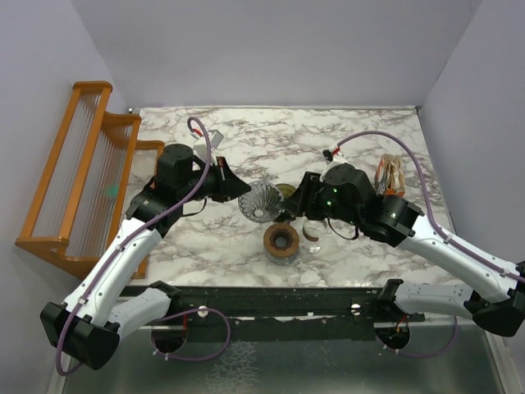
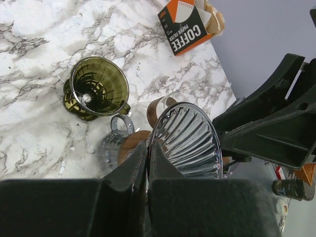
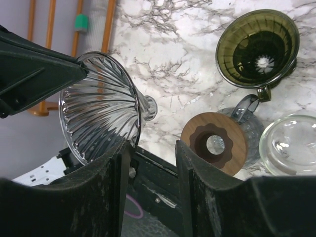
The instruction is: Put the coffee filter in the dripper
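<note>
The coffee filter (image 3: 101,108), a pale, glossy ribbed cone, hangs between the two arms, just beside the dripper (image 3: 257,49) and not in it. It is tilted rather than upright: in the right wrist view its wide round mouth opens toward the camera, and its rim-to-tip axis slants away, with the narrow end toward the counter (image 1: 271,131). The left claw (image 2: 148,148) is clenched on the filter's rim, its two fingers pressed together with the thin wall between them. The right claw (image 3: 150,148) is released. Its fingers stand apart with nothing pinched between them, one fingertip just at the filter's rim. The dripper, dark olive and translucent, stands upright on the counter with its mouth up and its small handle turned toward the brown wooden disc (image 3: 237,143). That disc is the collar of a glass jug (image 3: 244,116), and a clear glass cup (image 3: 291,143) sits just beside it. The counter is white marble with grey veins. A black-and-orange box of paper filters (image 2: 183,27) lies near its far right corner – tan papers show at its open end. A wooden rack (image 1: 82,164) stands off the counter's left side, and plain pale lavender walls (image 1: 246,49) close in behind.
</note>
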